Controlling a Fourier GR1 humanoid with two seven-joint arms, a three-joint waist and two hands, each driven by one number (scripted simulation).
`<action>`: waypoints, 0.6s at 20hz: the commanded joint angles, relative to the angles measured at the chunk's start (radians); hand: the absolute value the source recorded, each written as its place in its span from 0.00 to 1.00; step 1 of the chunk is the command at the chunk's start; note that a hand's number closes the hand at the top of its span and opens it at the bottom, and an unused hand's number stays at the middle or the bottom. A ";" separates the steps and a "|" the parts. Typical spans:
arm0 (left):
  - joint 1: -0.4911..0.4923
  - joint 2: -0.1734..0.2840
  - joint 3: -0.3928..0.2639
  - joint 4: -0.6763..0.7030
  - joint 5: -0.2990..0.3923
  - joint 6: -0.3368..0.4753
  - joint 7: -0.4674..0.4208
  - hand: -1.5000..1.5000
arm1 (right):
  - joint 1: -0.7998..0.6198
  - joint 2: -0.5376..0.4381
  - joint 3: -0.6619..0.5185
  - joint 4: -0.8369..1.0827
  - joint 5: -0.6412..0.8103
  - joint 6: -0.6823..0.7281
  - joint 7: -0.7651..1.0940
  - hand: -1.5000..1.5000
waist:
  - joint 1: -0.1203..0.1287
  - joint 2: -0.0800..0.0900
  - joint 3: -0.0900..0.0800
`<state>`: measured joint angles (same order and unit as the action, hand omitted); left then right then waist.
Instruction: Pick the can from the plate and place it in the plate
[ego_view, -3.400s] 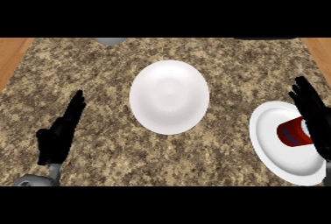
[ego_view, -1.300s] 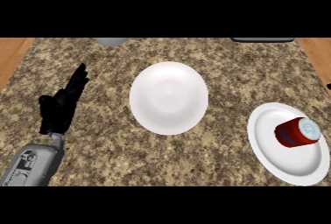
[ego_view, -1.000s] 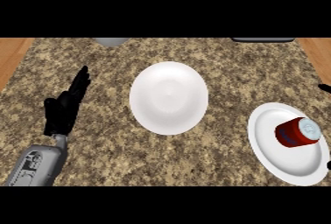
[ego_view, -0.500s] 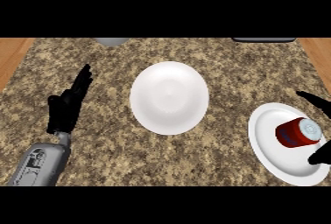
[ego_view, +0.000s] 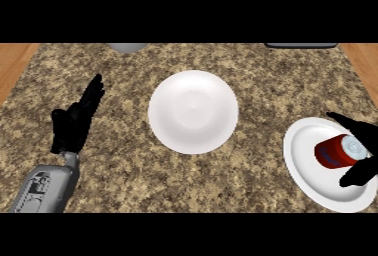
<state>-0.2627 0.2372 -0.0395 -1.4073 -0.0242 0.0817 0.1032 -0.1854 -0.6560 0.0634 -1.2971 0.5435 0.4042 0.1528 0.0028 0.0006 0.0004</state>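
Head view: can (ego_view: 341, 151) between right hand (ego_view: 364, 150) fingers

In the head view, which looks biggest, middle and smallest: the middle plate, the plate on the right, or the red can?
1. Middle plate and right plate: look about alike; the right one is cut off at the view's edge.
2. Red can: clearly smallest.

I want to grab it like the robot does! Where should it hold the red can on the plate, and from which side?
Probably around its round red side, coming from the right. The can stands upright on the right plate, its pale top facing up. The right hand is already at that edge, fingers above and below the can, so closing around its body looks easiest.
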 joint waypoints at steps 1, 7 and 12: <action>0.025 -0.011 0.012 -0.009 -0.029 -0.004 -0.018 0.50 | -0.010 0.026 -0.023 0.130 0.072 -0.036 -0.103 0.00 | 0.000 0.000 0.000; 0.030 -0.019 0.021 -0.020 -0.032 -0.035 -0.019 0.50 | -0.057 0.032 -0.066 0.156 0.116 -0.075 -0.159 1.00 | 0.002 0.000 0.000; 0.026 -0.013 0.060 -0.029 -0.029 -0.060 0.007 0.50 | -0.081 0.043 -0.090 0.158 0.172 -0.071 -0.160 1.00 | 0.000 -0.001 0.000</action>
<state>-0.2614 0.2158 -0.0036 -1.4251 -0.0632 0.0521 0.1154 -0.2291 -0.6137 -0.0009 -1.1455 0.6870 0.3230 -0.0083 0.0018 -0.0005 -0.0008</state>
